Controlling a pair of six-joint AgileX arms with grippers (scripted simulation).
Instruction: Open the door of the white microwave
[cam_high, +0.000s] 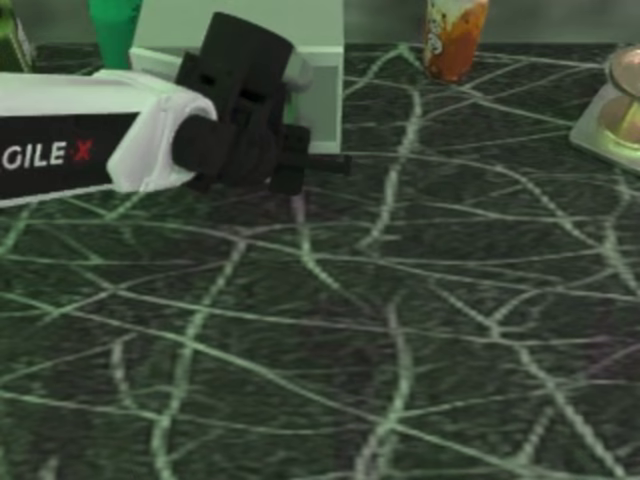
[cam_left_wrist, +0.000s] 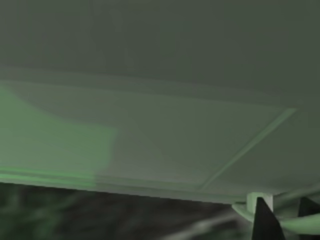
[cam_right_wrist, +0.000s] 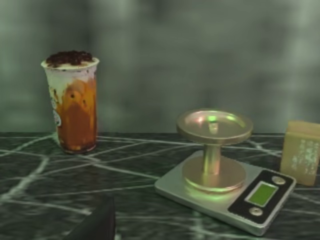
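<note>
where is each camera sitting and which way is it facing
Top view: above the table, looking down; shows the left arm and left gripper at the white microwave.
Left wrist view: on the left wrist, close against the door; dark fingertips show by the handle.
Right wrist view: on the parked right arm, facing the drink cup, scale and small box; a dark bit of the arm shows.
Shared: top and right wrist both show the cup and scale.
</note>
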